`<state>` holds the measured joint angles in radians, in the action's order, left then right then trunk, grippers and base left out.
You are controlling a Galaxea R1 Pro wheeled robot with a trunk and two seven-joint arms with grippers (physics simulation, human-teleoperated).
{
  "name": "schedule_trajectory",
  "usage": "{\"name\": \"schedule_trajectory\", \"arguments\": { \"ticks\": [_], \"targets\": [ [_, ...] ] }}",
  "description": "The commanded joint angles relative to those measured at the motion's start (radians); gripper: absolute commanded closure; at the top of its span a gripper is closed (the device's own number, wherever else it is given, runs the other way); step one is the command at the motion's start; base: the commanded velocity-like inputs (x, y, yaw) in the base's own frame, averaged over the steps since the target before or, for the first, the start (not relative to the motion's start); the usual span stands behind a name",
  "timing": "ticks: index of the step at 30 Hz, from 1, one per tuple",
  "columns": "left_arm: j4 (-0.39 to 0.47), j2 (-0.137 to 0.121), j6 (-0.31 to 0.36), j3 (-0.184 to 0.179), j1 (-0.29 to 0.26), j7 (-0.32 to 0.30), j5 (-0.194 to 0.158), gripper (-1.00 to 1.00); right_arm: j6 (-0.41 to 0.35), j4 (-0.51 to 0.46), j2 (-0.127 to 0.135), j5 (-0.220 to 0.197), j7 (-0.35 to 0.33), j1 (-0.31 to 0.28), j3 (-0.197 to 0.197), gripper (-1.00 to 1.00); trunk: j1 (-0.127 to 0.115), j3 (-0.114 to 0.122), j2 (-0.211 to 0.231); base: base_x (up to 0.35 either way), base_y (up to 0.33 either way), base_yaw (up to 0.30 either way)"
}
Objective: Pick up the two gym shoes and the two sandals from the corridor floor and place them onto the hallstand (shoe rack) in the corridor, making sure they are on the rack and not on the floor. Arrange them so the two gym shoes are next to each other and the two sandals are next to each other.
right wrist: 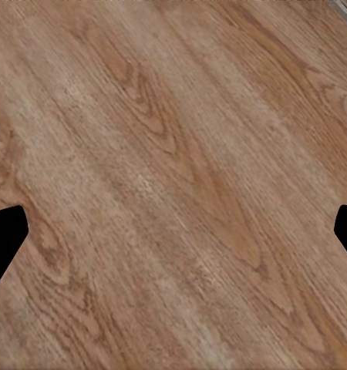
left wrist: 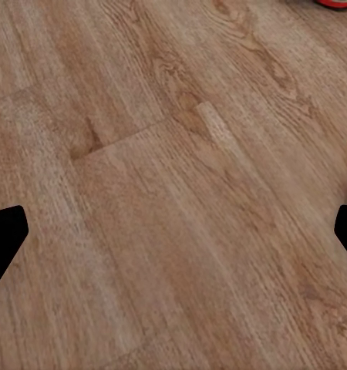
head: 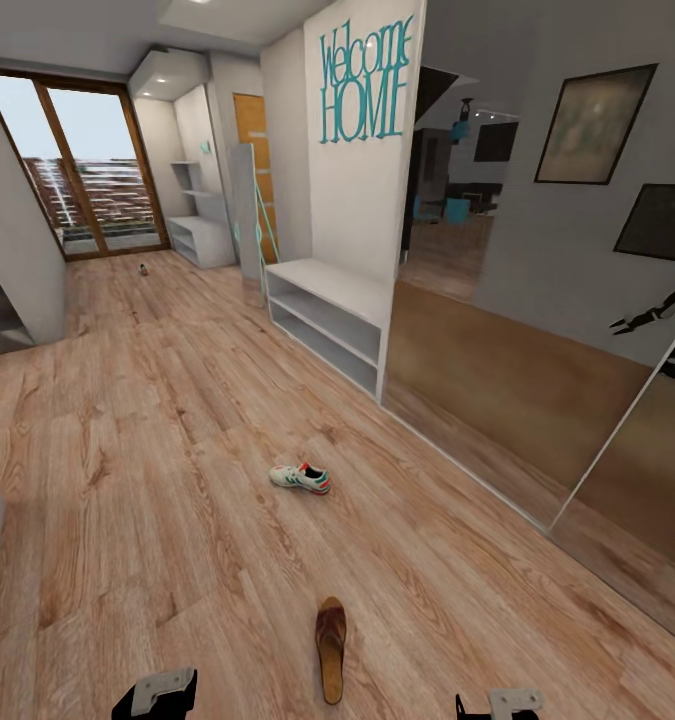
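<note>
Where the near wall panel rises above a straight-sided white bench unit (head: 327,315), teal lettering (head: 365,80) reads "Welcome HOME". On the corridor floor (head: 157,450) one gym shoe (head: 300,478) lies on its sole, white with green stripes and an orange-red heel, its long axis running across the head view with the heel toward the mirrored wardrobe (head: 537,400). Nearer the robot, a brown sandal (head: 330,648) lies sole down, its long axis pointing away along the corridor. Far off by the glass door (head: 87,170), a small dark object (head: 143,268) sits on the floor, too small to identify. Left end effector (left wrist: 173,235) and right end effector (right wrist: 173,235) both hang released over bare planks, fingertips spread wide, grasping nothing.
</note>
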<state>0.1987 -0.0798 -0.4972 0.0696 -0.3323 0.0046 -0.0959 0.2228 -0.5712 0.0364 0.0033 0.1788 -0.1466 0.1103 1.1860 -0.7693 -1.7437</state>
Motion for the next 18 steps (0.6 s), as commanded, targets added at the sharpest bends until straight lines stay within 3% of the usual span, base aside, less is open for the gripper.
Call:
{"name": "schedule_trajectory", "arguments": {
  "ticks": [1,18],
  "targets": [
    [-0.001,0.0,-0.003,-0.001,-0.001,-0.002,-0.007,-1.0,0.001,0.001,0.001,0.0,0.01,-0.001,0.008,-1.0,0.0,-0.001,0.0,0.063,0.044,0.0],
    [-0.001,0.0,-0.003,-0.001,-0.001,-0.002,-0.007,-1.0,0.0,0.001,0.001,0.0,0.01,-0.001,0.008,-1.0,0.0,-0.001,0.0,0.014,0.01,0.0]
  ]
}}
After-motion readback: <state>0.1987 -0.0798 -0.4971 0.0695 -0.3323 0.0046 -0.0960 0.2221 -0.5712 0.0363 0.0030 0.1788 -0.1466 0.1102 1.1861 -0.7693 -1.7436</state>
